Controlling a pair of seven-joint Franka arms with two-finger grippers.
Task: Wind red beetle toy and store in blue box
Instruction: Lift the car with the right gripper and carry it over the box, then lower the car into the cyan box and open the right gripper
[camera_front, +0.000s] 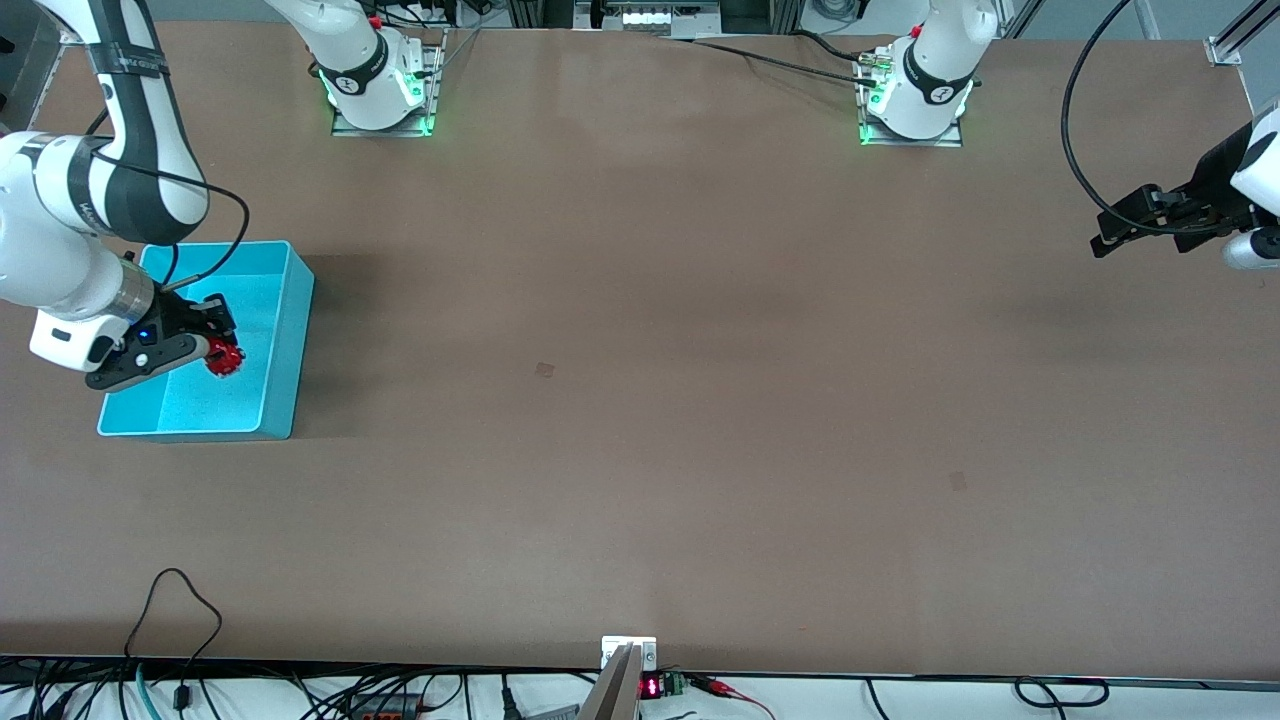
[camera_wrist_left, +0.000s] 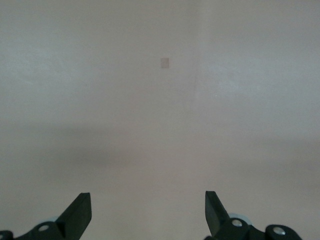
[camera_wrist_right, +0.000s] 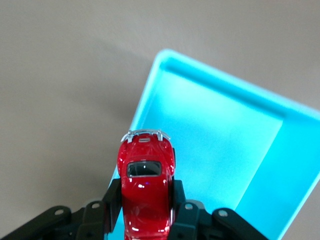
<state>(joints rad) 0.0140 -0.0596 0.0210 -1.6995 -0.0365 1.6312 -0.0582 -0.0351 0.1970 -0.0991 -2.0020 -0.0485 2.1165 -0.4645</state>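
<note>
My right gripper (camera_front: 218, 347) is shut on the red beetle toy (camera_front: 225, 357) and holds it over the blue box (camera_front: 285, 330), which stands at the right arm's end of the table. In the right wrist view the glossy red beetle toy (camera_wrist_right: 145, 192) sits between the two black fingers (camera_wrist_right: 113, 202), its silvery bumper pointing at the blue box's wall (camera_wrist_right: 145, 102). The blue box's floor (camera_wrist_right: 225, 145) is bare. My left gripper (camera_front: 1105, 240) is open and empty, up over the left arm's end of the table; its fingertips (camera_wrist_left: 80, 212) stand wide apart above bare table.
The brown table (camera_front: 640, 400) has a small dark mark (camera_front: 544, 369) near its middle and another (camera_front: 958, 481) toward the left arm's end. Cables (camera_front: 180, 600) lie along the table's edge nearest the front camera.
</note>
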